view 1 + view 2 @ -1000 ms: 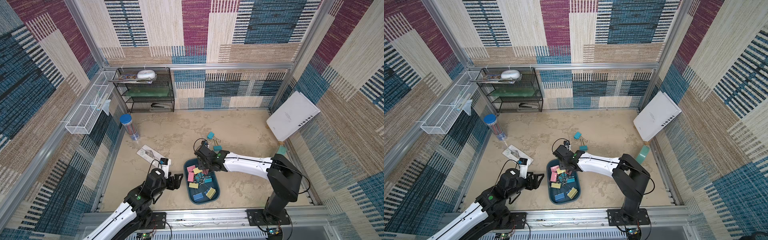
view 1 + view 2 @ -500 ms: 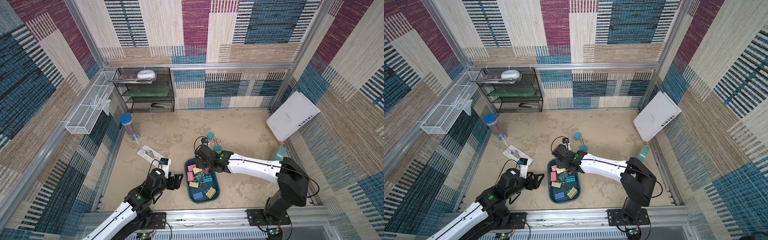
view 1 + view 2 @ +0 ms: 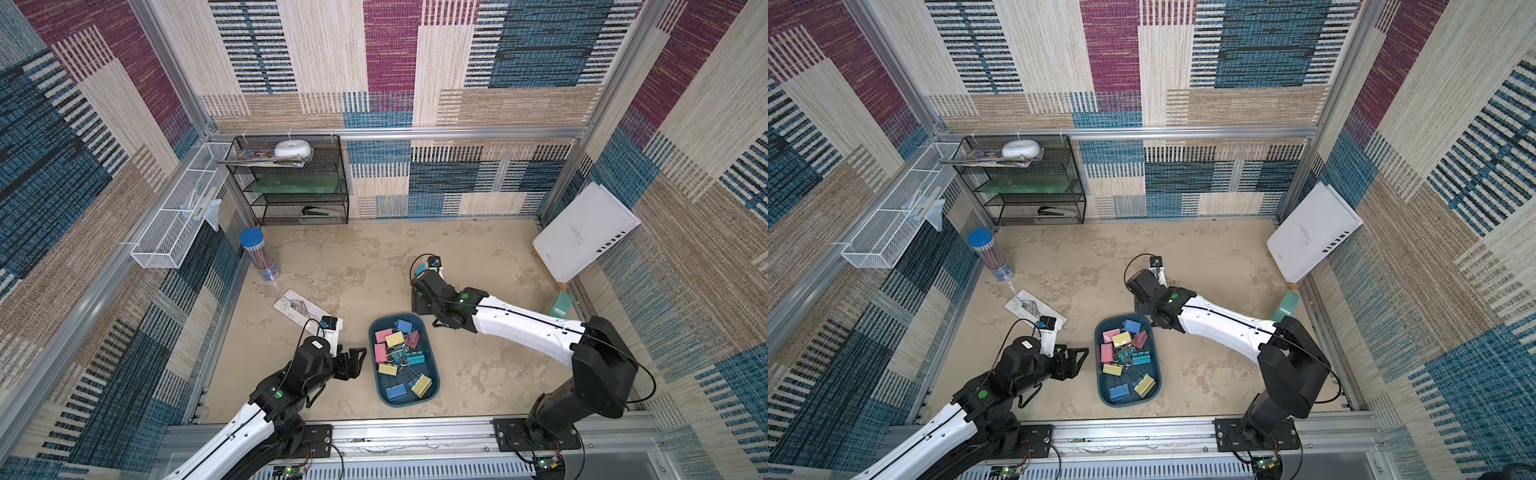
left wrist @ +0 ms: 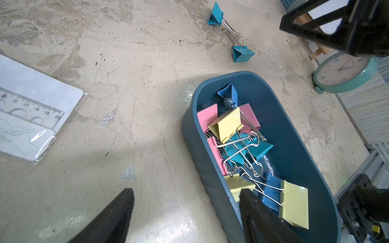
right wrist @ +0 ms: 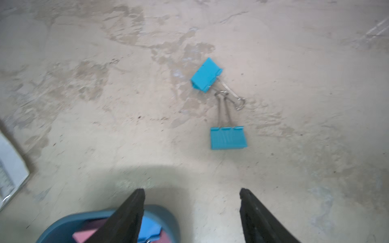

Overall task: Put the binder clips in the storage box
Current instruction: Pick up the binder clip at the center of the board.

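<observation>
Teal-bodied, two folding binder clips (image 5: 228, 137) lie on the beige tabletop (image 5: 84, 126) just beyond the dark blue oblong plastic storage box (image 4: 189, 136) holding the rest, their silver wire handles (image 5: 220, 94) seemingly hooked together. The right gripper (image 5: 191, 190) near them and the left gripper (image 4: 186, 190) beside the box both hang with jaws spread, empty. Lifting one clip may drag its neighbour and spill it short of the rim.

I count two teal binder clips (image 5: 228, 137) loose on the tabletop (image 5: 84, 126), at 12 o'clock from the single storage box (image 4: 290, 126). Inside it I make out three pink, three yellow, three blue and at least one teal, the tangle hiding any more. Elsewhere: one mint clock (image 4: 343, 72), one ruler pack (image 4: 31, 109), one pencil tube (image 3: 257, 257).
</observation>
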Available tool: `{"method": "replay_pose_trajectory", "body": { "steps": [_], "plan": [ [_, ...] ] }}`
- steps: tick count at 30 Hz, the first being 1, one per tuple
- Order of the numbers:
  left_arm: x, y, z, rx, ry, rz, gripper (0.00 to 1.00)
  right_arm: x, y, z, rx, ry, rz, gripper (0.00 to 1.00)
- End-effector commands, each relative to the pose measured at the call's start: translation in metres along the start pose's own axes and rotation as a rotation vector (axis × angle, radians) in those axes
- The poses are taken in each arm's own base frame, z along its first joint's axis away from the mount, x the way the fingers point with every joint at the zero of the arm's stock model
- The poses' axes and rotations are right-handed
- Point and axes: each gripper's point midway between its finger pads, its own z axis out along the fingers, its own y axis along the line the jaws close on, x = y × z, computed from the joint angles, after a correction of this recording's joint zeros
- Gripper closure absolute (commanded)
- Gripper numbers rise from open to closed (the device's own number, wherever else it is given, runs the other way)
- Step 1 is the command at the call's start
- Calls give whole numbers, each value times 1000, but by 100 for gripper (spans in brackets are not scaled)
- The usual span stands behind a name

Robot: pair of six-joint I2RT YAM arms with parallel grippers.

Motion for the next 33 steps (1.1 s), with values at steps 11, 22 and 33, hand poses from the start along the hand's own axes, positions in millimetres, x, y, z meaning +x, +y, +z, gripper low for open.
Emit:
{"method": "replay_pose_trajectory", "body": {
  "steps": [11,22,33],
  "plan": [
    [-2,-3,-3,18,-17,10,17,-80,-1,103,-164,-3,-281,17],
    [-3,-2,-1,9,-16,9,17,-57,7,139,-287,24,-623,13],
    [-2,-2,0,8,-10,9,17,-37,5,163,-327,84,-699,11]
  ]
}}
